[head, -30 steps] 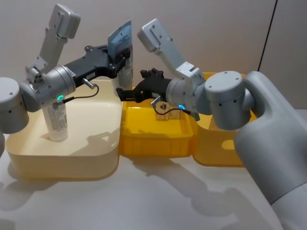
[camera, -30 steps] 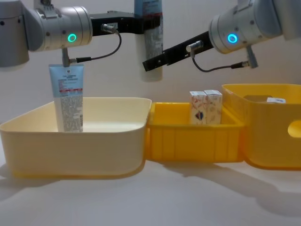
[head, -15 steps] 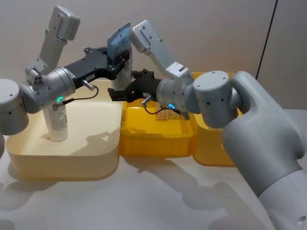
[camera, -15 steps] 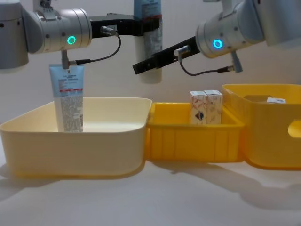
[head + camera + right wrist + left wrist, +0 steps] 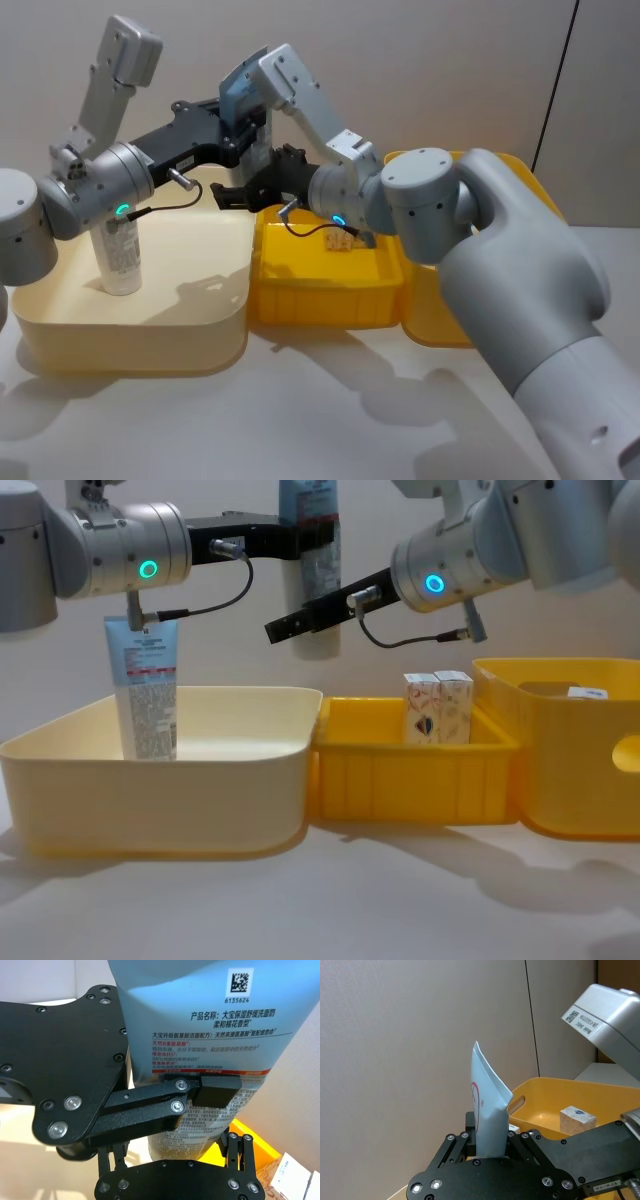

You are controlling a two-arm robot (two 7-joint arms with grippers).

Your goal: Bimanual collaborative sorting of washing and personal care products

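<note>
Cream tub (image 5: 130,340) at 9 o'clock, small yellow tub (image 5: 325,300) in the centre, big yellow tub (image 5: 440,325) at 3 o'clock, set touching side by side. Left arm (image 5: 95,190) reaches from 9 toward 12 o'clock with the forearm about level, high over the cream tub's back rim. Right arm (image 5: 420,195) crosses from 3 toward 11 o'clock, elbow raised, wrist above the small yellow tub.

Left gripper (image 5: 310,535) is clamped on the held tube (image 5: 312,590) around its upper half. The tube hangs upright in the air, crimped end up and cap end down, over the seam between the cream tub and the small yellow tub. Right gripper (image 5: 175,1147) is just below the left one. Its fingers (image 5: 112,1162) are spread, one on each side of the tube's lower end; contact cannot be told.

Standing tube (image 5: 145,695) is upright in the cream tub toward 9 o'clock, crimped end up. Two cartons (image 5: 437,708) stand upright and touching, at about 1 o'clock in the small yellow tub.
</note>
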